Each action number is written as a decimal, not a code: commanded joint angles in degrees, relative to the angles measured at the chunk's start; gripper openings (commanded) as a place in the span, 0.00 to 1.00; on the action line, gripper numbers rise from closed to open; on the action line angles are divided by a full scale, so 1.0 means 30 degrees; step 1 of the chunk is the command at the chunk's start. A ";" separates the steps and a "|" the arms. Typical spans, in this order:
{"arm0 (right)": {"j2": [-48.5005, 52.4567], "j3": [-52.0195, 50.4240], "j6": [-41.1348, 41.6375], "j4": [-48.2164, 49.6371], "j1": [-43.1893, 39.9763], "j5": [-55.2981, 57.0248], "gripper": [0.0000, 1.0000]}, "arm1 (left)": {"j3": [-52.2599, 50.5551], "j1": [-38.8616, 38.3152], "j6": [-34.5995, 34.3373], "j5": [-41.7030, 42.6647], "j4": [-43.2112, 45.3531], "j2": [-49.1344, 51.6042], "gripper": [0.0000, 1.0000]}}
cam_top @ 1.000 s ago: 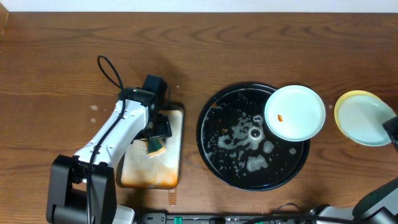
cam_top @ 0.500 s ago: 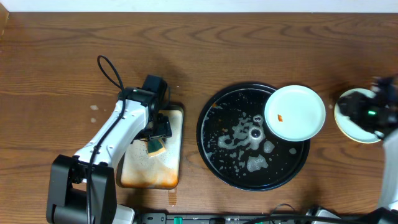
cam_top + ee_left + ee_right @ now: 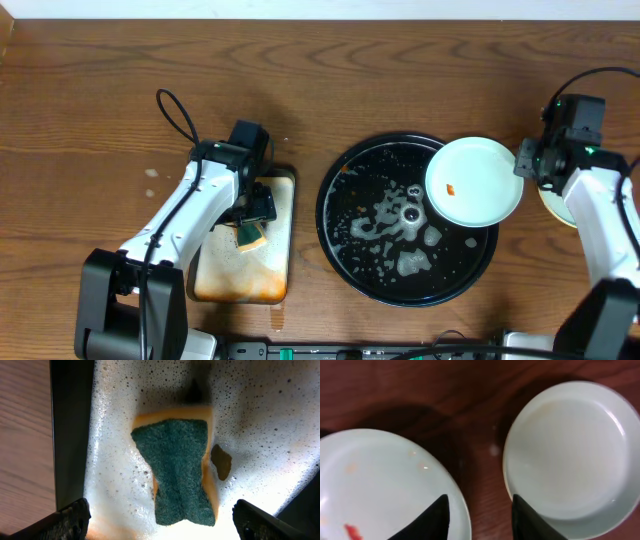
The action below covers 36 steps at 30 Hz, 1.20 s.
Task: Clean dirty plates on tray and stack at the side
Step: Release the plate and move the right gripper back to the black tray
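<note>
Your right gripper [image 3: 479, 521] has its fingers [image 3: 434, 515] parted with nothing between them, hanging over bare wood just off the black tray [image 3: 323, 215] on its right side. On one side of them, the smeared plate [image 3: 473, 180] overlaps that tray's right rim. On the other, farther right of the tray, lies a clean plate [image 3: 570, 455]. Well left of the tray, your left gripper [image 3: 162, 520] gapes wide over a green sponge [image 3: 177, 470] in foam [image 3: 115, 460].
</note>
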 commanded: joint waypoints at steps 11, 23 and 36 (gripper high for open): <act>0.2616 0.0015 -0.0940 -0.0437 -0.0058 -0.0765 0.23 | -0.0102 0.0058 0.0102 -0.0160 -0.0044 -0.0138 0.92; 0.2091 0.0036 0.0736 -0.2062 -0.0029 -0.1093 0.01 | -0.0102 0.0058 0.0102 -0.0160 -0.0044 -0.0138 0.92; 0.2084 0.0000 0.0714 -0.3767 0.2033 -0.5741 0.01 | -0.0102 0.0058 0.0102 -0.0160 -0.0044 -0.0138 0.92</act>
